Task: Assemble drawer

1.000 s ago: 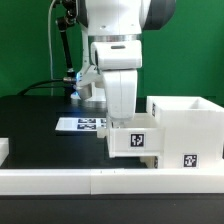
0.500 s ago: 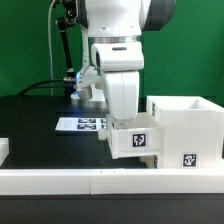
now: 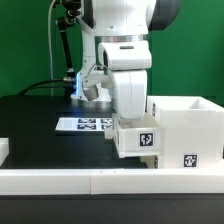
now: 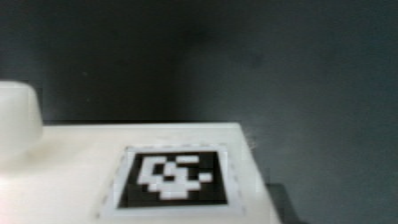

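Note:
My gripper (image 3: 131, 119) reaches down into a white drawer tray (image 3: 136, 141) with a black-and-white tag on its face, and is shut on its wall. The tray hangs slightly tilted just above the table. Its right side is close against the tall white casing (image 3: 186, 124), which stands at the exterior view's right with its own tag low on the front. In the wrist view the tray's tagged face (image 4: 178, 178) fills the lower part; my fingertips do not show there. The second tray is shut in the casing, below this one.
The marker board (image 3: 82, 125) lies flat on the black table behind the tray. A long low white rail (image 3: 60, 181) runs along the front edge. A small white piece (image 3: 3, 150) sits at the far left. A rounded white part (image 4: 15, 112) shows beside the tray.
My arm has moved toward the exterior view's right with the tray. The tray now tilts a little more.

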